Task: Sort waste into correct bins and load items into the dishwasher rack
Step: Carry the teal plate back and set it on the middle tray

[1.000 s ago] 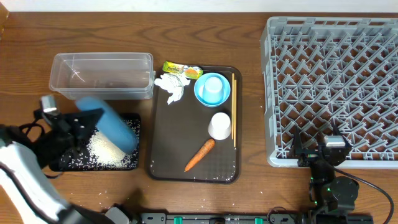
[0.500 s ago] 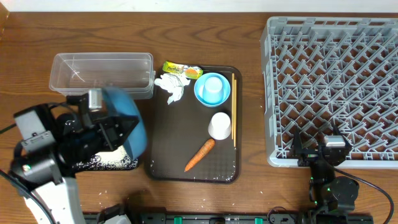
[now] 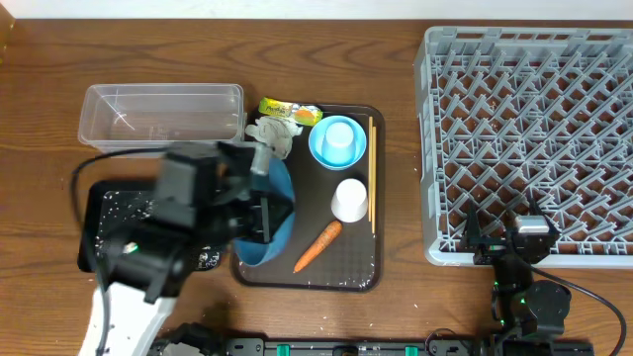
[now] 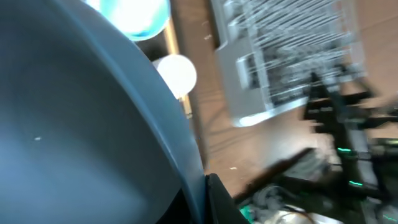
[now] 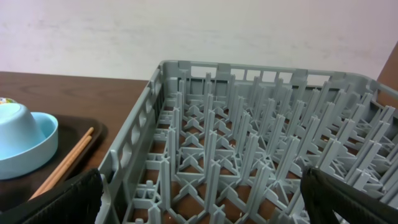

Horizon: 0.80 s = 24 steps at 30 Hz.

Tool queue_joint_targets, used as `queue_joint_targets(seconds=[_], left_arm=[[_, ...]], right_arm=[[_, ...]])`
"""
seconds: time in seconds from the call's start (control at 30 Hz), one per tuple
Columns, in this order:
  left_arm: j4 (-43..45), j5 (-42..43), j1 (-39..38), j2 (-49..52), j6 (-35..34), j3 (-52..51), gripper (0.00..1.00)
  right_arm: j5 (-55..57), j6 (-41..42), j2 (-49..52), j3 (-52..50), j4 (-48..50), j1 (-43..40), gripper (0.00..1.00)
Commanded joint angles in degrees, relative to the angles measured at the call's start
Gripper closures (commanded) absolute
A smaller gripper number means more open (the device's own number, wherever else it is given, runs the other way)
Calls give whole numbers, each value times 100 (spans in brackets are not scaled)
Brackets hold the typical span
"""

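1. While rice grains (image 3: 117,203) speckle the black tray (image 3: 97,222) at the left of the tabletop (image 3: 40,119), the clear tub (image 3: 163,117) holds nothing
2. The left gripper (image 3: 255,203), clenched on the dark-blue bowl (image 3: 280,225), hangs over the left edge of the serving tray (image 3: 358,272); the tissue (image 3: 273,134), wrapper (image 3: 289,111), carrot (image 3: 316,247), light-blue cup (image 3: 338,141), small cup (image 3: 349,200) and chopsticks (image 3: 372,173) lie unsorted there
3. The rack (image 3: 534,129) stands bare; the right gripper (image 3: 506,235) gapes at its near edge
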Motion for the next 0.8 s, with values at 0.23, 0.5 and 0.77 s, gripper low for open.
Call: queue_joint_targets(seconds=[0.23, 0.5, 0.77], left_arm=[[870, -1558, -975, 1432, -326, 24, 94], [1150, -1561, -977, 2411, -341, 24, 94], [1154, -1552, -977, 3163, -356, 24, 94]], right_arm=[[-2, -85, -20, -9, -24, 85, 1], [-2, -87, -20, -9, -24, 85, 1], [-2, -85, -20, -9, -24, 85, 1]])
